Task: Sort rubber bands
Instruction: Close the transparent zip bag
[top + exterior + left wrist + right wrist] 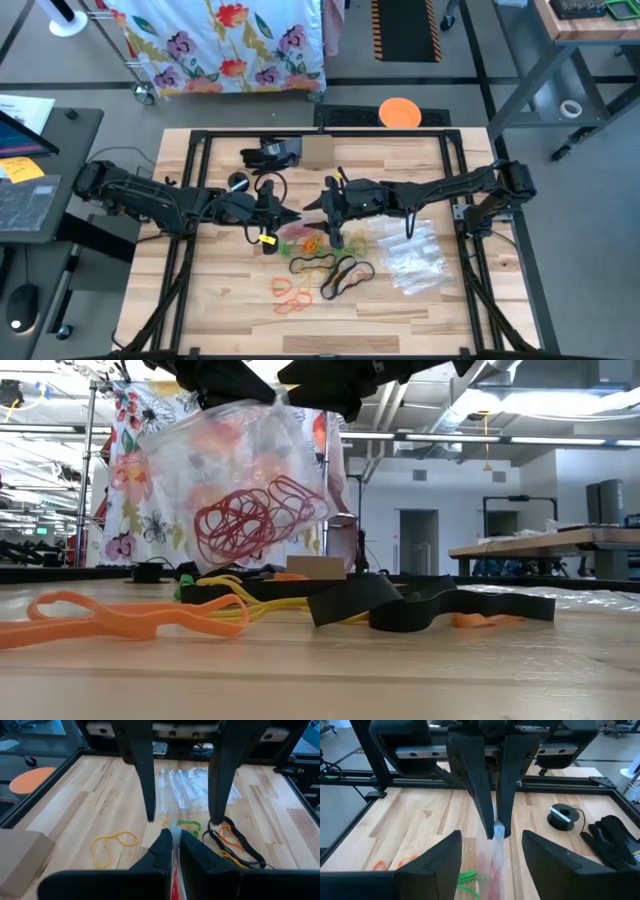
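Clear plastic bag (240, 470), holding red bands (250, 518), hung pinched in the left gripper (175, 837) so the right gripper (492, 852), fingers part open, could drop bands in.

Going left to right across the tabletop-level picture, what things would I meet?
Orange band → hanging bag of red bands → cardboard box → black bands.
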Action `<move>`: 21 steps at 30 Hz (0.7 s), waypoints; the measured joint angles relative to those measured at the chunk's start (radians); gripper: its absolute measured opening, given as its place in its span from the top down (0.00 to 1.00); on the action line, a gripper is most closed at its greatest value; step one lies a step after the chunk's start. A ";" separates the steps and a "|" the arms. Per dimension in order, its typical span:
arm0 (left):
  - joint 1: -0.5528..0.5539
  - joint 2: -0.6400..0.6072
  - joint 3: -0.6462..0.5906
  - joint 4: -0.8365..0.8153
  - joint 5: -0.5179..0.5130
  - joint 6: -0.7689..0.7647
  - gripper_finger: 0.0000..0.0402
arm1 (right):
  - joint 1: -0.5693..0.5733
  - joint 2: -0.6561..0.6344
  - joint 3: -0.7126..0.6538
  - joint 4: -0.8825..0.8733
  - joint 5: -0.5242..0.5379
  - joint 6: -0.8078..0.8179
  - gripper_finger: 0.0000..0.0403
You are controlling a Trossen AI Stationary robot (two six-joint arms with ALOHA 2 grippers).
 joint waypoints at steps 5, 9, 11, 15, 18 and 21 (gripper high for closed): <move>0.000 0.000 0.000 0.020 0.002 0.007 0.98 | 0.000 0.000 0.000 0.006 0.001 0.003 0.54; 0.000 0.000 0.000 0.019 0.002 0.009 0.98 | 0.000 0.000 0.000 0.006 0.001 0.002 0.60; 0.000 0.000 0.000 0.019 0.002 0.009 0.98 | 0.000 0.000 0.000 0.006 0.003 0.002 0.63; 0.000 0.000 0.000 0.018 0.002 0.009 0.98 | 0.000 0.000 0.000 0.006 0.004 -0.005 0.72; 0.000 0.000 0.000 0.017 0.002 0.009 0.98 | 0.000 0.000 0.000 0.007 0.004 -0.007 0.78; 0.000 0.000 0.000 0.017 0.002 0.009 0.98 | 0.000 0.000 0.000 0.024 0.004 -0.009 0.85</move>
